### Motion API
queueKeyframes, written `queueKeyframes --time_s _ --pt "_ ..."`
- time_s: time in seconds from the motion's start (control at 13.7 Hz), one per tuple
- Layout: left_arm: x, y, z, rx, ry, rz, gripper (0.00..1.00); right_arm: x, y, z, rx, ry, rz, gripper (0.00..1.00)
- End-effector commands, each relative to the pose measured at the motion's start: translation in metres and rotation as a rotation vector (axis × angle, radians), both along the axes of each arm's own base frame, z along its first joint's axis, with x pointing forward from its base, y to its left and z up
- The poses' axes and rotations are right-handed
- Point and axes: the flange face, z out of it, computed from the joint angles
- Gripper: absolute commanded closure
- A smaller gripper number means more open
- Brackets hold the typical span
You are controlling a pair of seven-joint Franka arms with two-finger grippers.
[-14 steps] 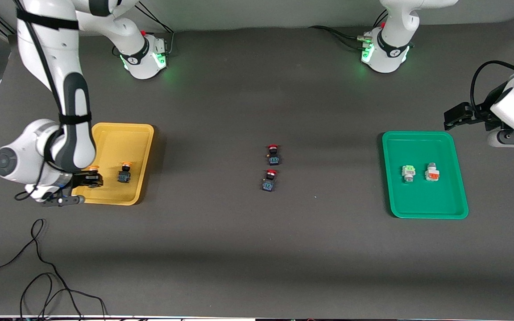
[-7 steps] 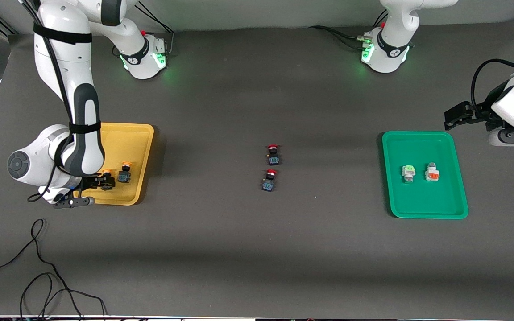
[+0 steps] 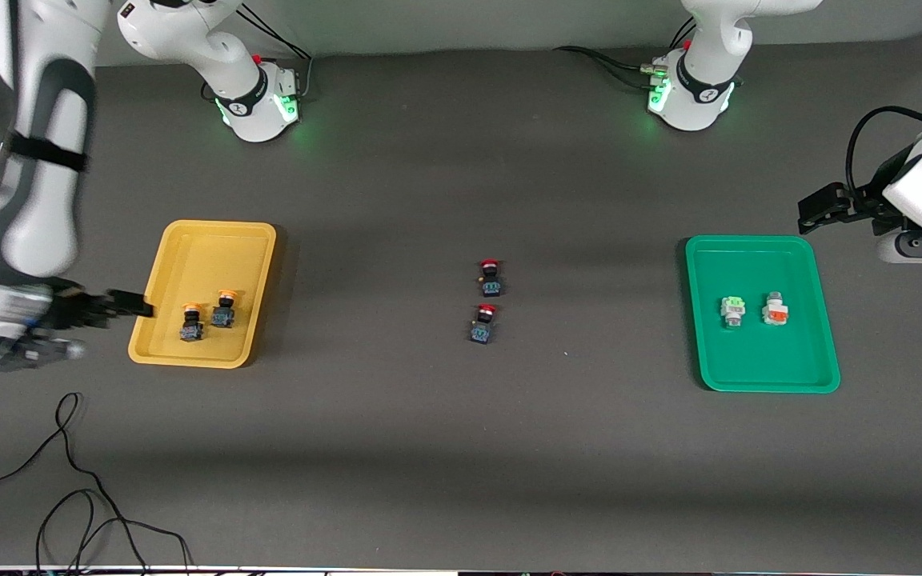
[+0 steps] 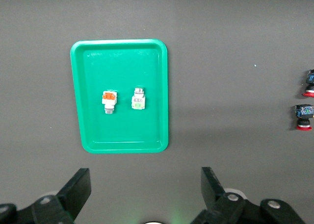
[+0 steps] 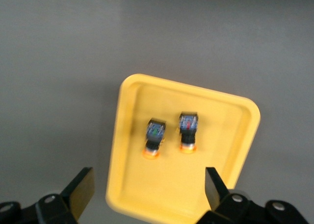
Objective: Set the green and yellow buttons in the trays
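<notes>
Two yellow buttons (image 3: 207,317) lie, one just released, in yellow tray (image 3: 189,248).

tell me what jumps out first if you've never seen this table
Two bright trays: a yellow tray at the right arm's end holding two yellow buttons, and a green tray at the left arm's end holding two pale switches. Between them, two red-capped switches sit on the bare table.

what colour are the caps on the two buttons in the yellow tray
Yellow-orange caps on the two buttons in the yellow tray; clearest in the right wrist view.
</notes>
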Motion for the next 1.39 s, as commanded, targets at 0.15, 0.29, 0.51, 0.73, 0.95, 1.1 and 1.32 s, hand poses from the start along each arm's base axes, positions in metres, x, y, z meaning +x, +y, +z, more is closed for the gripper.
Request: queueKeyframes --time_s 0.15,0.29,0.51,0.73,0.95,1.1,1.32 --pt "-0.001 0.0 0.007 0.006 -0.008 -0.002 0.0 -0.005 0.009 0.122 -0.066 -0.014 0.006 0.0" --pt "-0.001 -0.001 0.007 0.005 -0.011 -0.004 0.0 -0.017 0.005 0.174 -0.108 -0.046 0.001 0.0" --pt "-0.001 -0.002 0.006 0.006 -0.01 -0.005 0.0 -0.032 -0.013 0.192 -0.164 -0.018 -0.031 0.0" --pt "-0.001 -0.002 0.007 0.007 -0.011 -0.005 0.0 -0.036 -0.018 0.174 -0.137 0.043 -0.047 0.0" --pt "-0.001 -0.003 0.007 0.008 -0.013 -0.007 0.0 -0.034 -0.012 0.176 -0.151 0.04 -0.038 0.0" --pt "-0.001 -0.002 0.006 0.01 -0.012 -0.006 0.0 -0.033 -0.012 0.175 -0.152 0.042 -0.039 0.0" --pt "0.0 -0.004 0.007 0.011 -0.015 -0.01 0.0 -0.035 -0.011 0.173 -0.142 0.05 -0.028 0.0"
